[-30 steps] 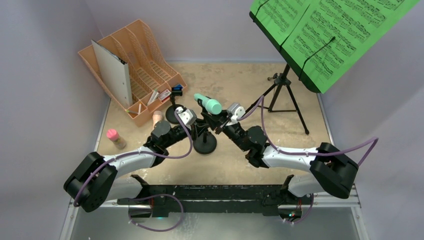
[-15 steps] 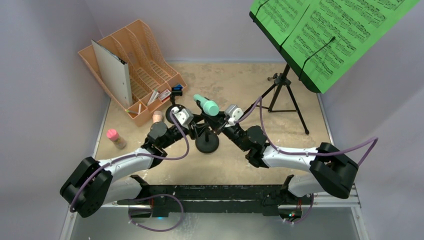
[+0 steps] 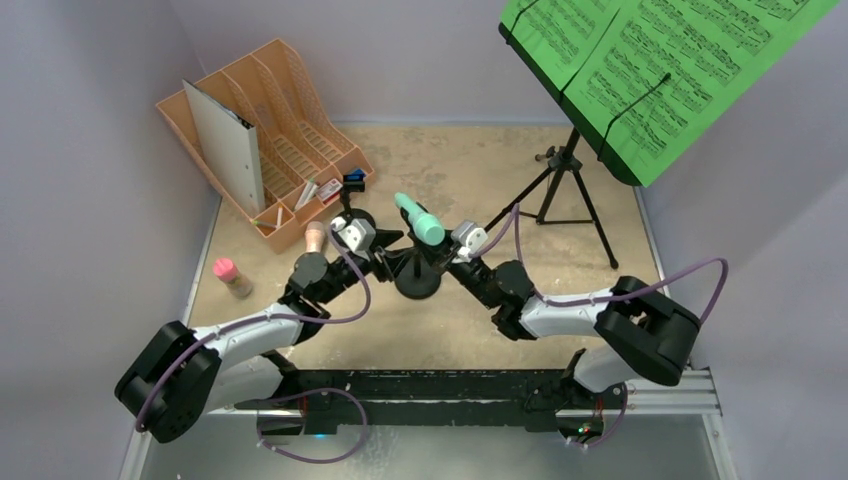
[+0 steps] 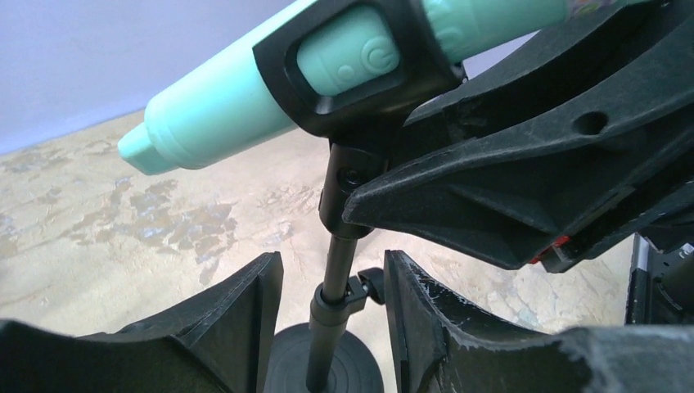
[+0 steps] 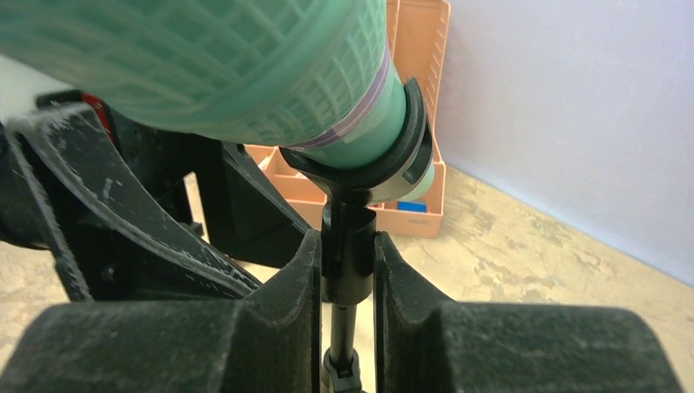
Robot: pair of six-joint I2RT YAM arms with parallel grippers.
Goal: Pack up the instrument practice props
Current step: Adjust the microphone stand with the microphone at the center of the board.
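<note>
One teal microphone (image 3: 419, 219), two clip poles (image 3: 415, 284)

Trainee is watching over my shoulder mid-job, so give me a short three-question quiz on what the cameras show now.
1. True or false: the teal microphone sits in the clip of the clip pole.
2. Which hand is shut on that pole just under the clip: A, left hand; B, right hand?
3. Fill in: the green sheet music rests on the black ___.
Key: 1 true. 2 B; the left hand stands open around the pole lower down. 3 tripod.
</note>
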